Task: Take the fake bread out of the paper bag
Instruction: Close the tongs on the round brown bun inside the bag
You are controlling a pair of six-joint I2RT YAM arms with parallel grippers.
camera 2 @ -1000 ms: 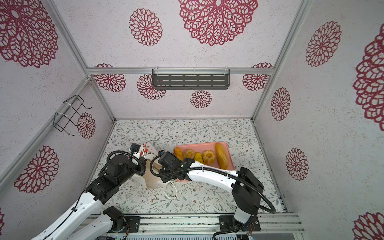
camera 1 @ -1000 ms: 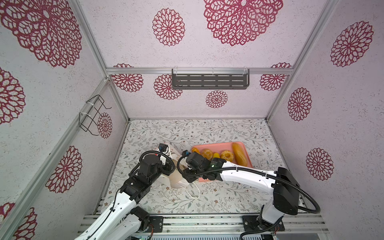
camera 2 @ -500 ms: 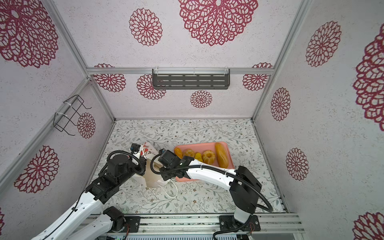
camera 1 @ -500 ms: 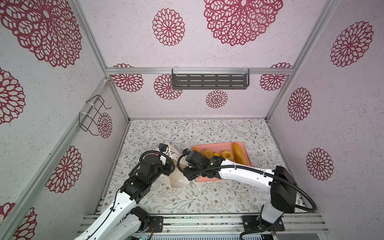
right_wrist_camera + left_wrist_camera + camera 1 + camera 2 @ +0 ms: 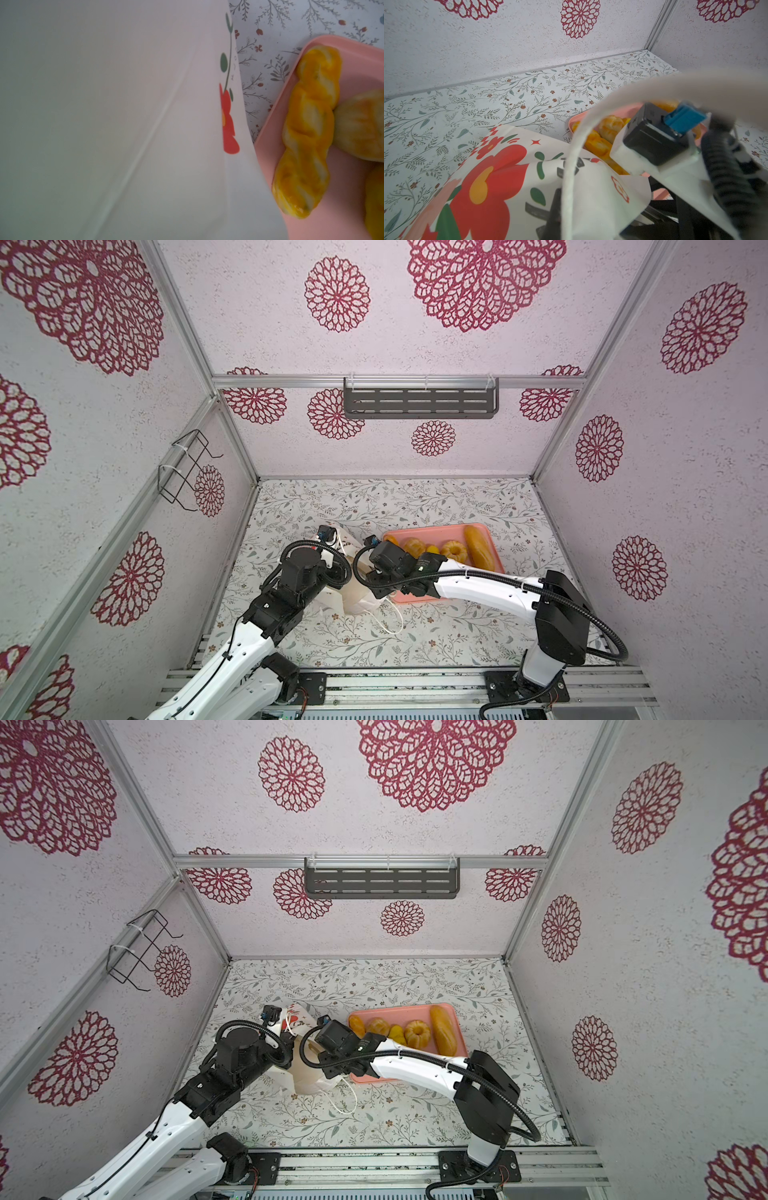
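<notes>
Left gripper (image 5: 552,208) first: it's pinched tight on the rim of the paper bag (image 5: 483,182). The red rose print faces my wrist camera, and a white cord handle (image 5: 571,158) loops right across the fingers.

Over to the right gripper (image 5: 373,587). It's pushed into the bag's mouth from the side opposite the left gripper, and I can't tell how its jaws stand. Its wrist camera gives me the bag's white paper and some of the bread on the tray, and in both top views the fingers are buried behind paper. Whether anything is in its grasp, I can't say. The bag's contents are hidden from me too.

So the bag sits squarely between my two grippers, with a loose cord (image 5: 395,624) trailing on the floral table (image 5: 415,506) on the near side of the right gripper.

The fake bread I can see is five pieces on the pink tray (image 5: 436,527), just beside the right gripper, away from the left one. The twisted stick (image 5: 307,128) is closest, touching a round roll (image 5: 361,124). Further out along the tray come a small bun (image 5: 397,1033), a ring bun (image 5: 417,1033) and, farthest off, the long loaf (image 5: 444,1029). In the right wrist view the bag's paper laps over the tray's rim.
</notes>
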